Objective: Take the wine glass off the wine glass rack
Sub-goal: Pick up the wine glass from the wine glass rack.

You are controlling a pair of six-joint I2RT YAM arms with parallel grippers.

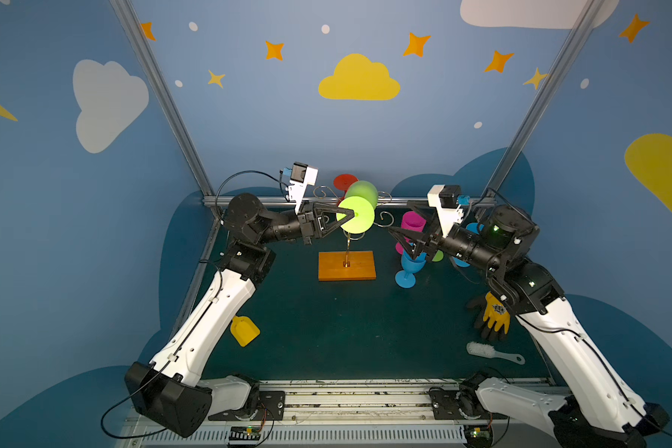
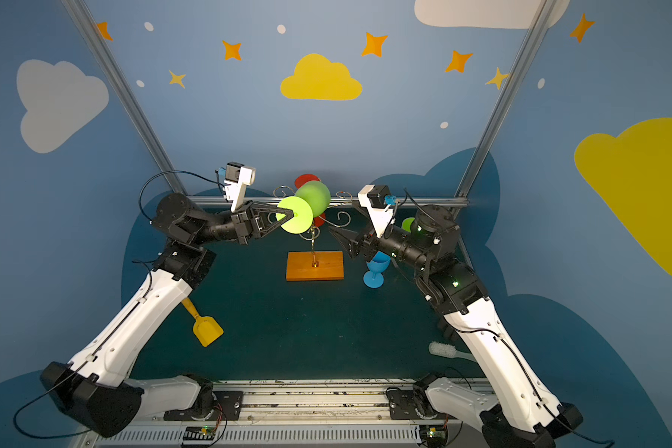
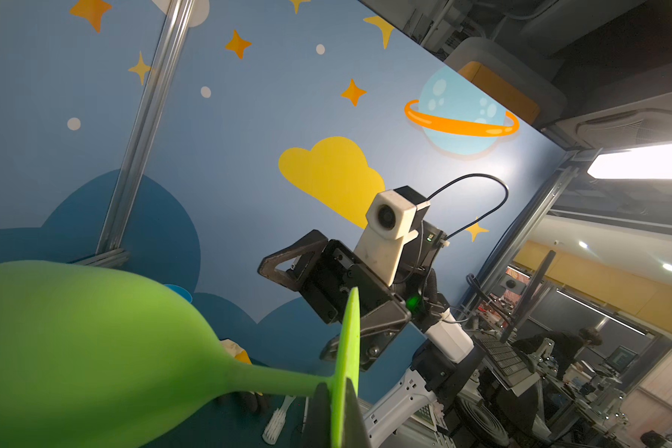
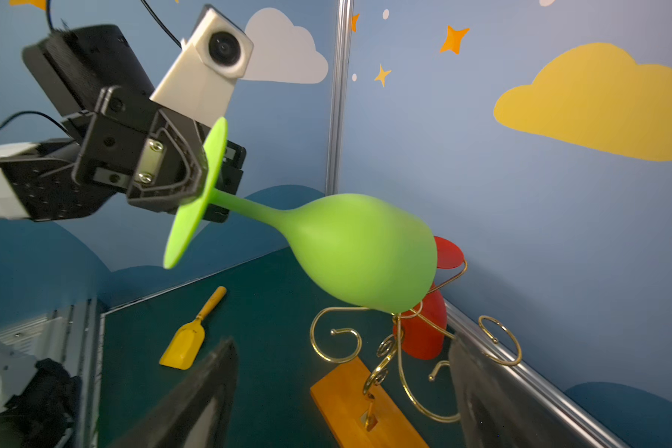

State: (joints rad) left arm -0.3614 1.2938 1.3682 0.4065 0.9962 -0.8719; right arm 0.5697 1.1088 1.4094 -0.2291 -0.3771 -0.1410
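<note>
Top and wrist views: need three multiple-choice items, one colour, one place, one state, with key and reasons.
1. Colour of the glass hanging on the rack? A) blue B) red C) pink
2. Where is the yellow scoop? A) on the rack's base B) on the table beside the left arm C) inside a glass
3. The left gripper is: A) open, empty B) shut on the rack C) shut on the green glass, at its foot

B: the red glass hangs upside down from a rack arm.
B: the scoop lies on the table.
C: its jaws pinch the foot disc.
</note>
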